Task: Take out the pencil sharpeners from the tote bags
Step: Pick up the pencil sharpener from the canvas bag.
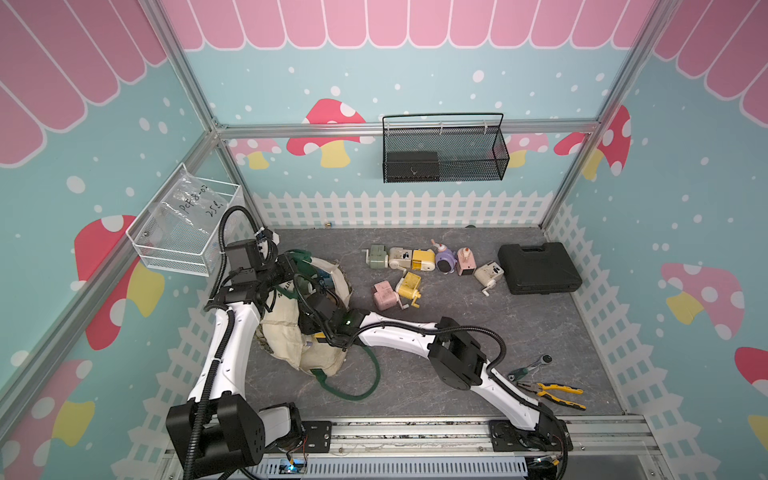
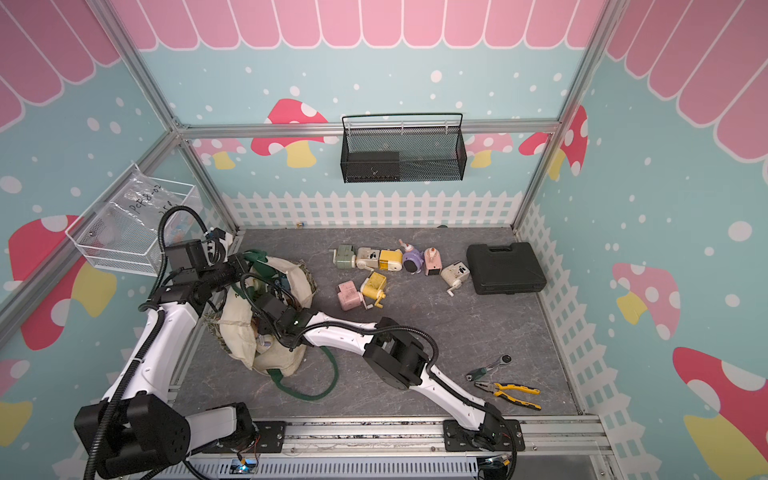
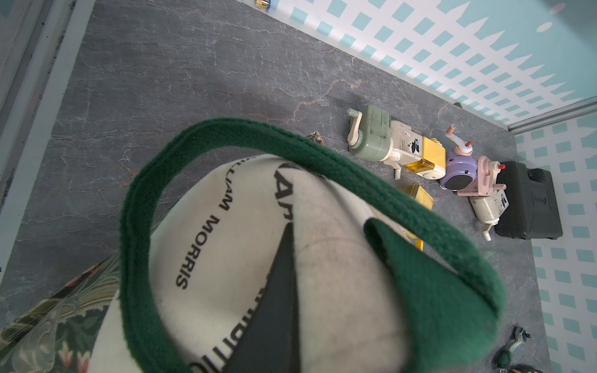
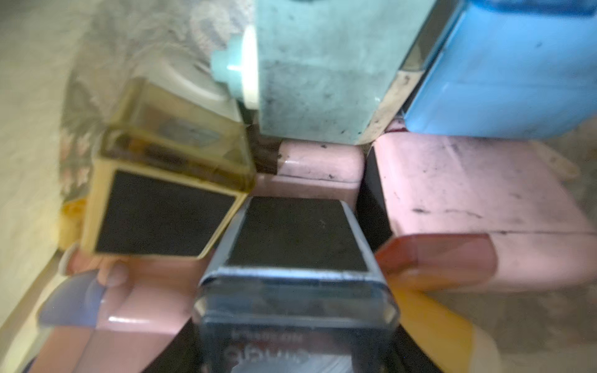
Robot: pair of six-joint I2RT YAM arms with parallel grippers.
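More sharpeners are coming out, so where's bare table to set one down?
Bare table lies between the black case and the pliers, and behind the tote bag toward the fence. Crowded: the sharpener row beside the case.

Bag (image 4: 22, 135) interior, close, partly blurred. Cream cloth wall; leafy lining (image 4: 106, 80). Sharpeners packed touching: mint sharpener (image 4: 323, 74), white knob; blue sharpener (image 4: 504, 74) against it; pink sharpener (image 4: 468, 193), reddish drawer; yellow sharpener (image 4: 161, 210), tilted, amber drawer, black base pad; grey sharpener (image 4: 297, 252) nearest the lens, black pad, clear drawer. More pink, purple and orange bodies partly hidden beneath
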